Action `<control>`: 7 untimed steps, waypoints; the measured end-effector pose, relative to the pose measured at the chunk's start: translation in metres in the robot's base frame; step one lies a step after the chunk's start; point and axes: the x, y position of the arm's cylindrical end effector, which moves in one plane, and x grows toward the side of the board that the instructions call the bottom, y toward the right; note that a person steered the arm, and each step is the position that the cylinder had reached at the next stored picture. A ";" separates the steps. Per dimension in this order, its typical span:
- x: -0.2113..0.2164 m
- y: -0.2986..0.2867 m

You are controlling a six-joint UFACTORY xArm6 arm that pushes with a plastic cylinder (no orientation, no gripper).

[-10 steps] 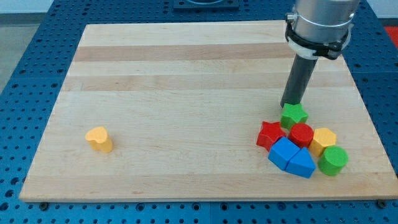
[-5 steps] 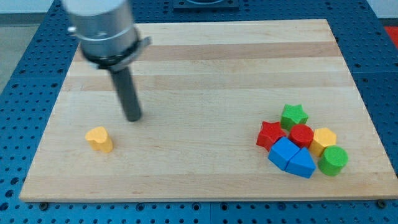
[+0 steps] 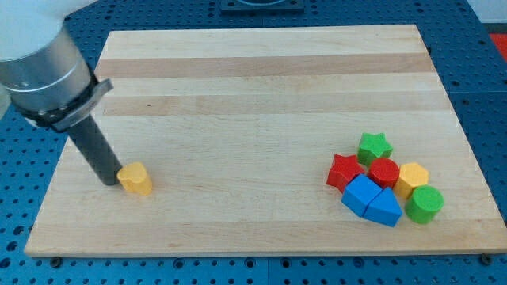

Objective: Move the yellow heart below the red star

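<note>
The yellow heart lies on the wooden board at the view's lower left. My tip stands right against its left side, touching it. The red star sits at the view's lower right, on the left edge of a cluster of blocks, far to the right of the heart.
Packed around the red star are a green star, a red cylinder, a yellow hexagon, a green cylinder, a blue cube and a blue triangular block. The board's bottom edge runs just below them.
My tip swept from beside the green star across the board to the left, then on to the heart's left side. The yellow heart has shifted slightly to the right.
</note>
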 end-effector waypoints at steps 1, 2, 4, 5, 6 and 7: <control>0.000 0.031; 0.003 0.046; 0.029 0.047; 0.032 0.047; 0.033 0.030; 0.034 -0.002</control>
